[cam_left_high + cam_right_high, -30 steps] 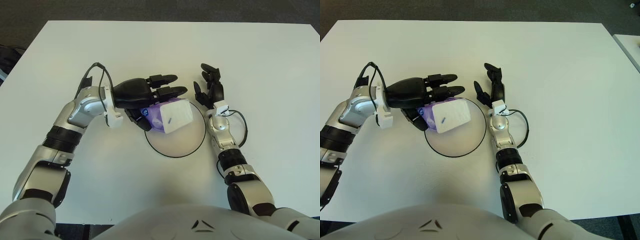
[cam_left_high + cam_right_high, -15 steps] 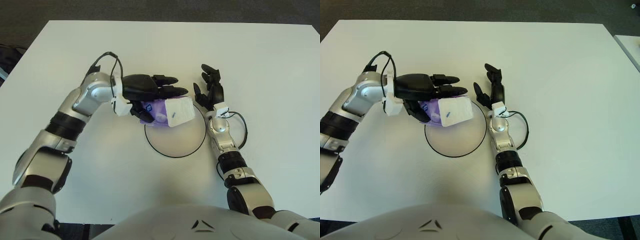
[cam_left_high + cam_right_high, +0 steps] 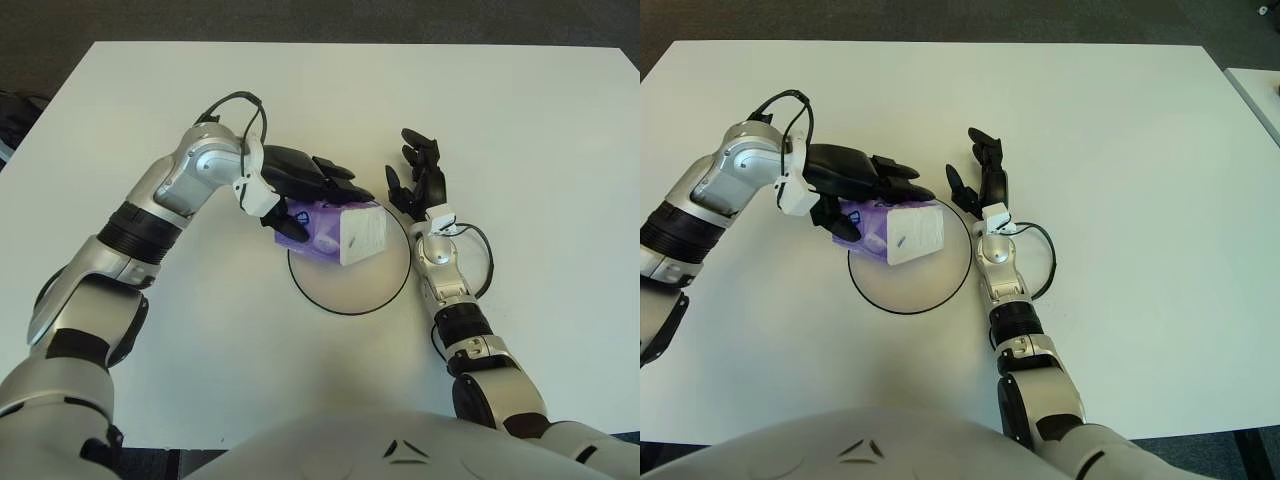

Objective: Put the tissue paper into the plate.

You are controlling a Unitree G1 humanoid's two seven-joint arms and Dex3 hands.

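The tissue pack [image 3: 345,232], purple with a white face, is over the upper left part of the round white plate [image 3: 345,288] with a thin black rim. My left hand [image 3: 318,205] reaches in from the left and is shut on the pack, black fingers across its top and the thumb under its left end. Whether the pack touches the plate I cannot tell. My right hand [image 3: 420,178] shows just beyond the plate's upper right rim, fingers spread and holding nothing.
The white table [image 3: 520,120] stretches well beyond the plate on all sides, with dark floor past its far and left edges. A thin black cable [image 3: 484,262] loops beside my right wrist.
My left wrist has turned and the forearm has swung up and over, tipping the pack so its white face turns away to the right. The pack has settled slightly lower over the plate. My right hand has not moved.
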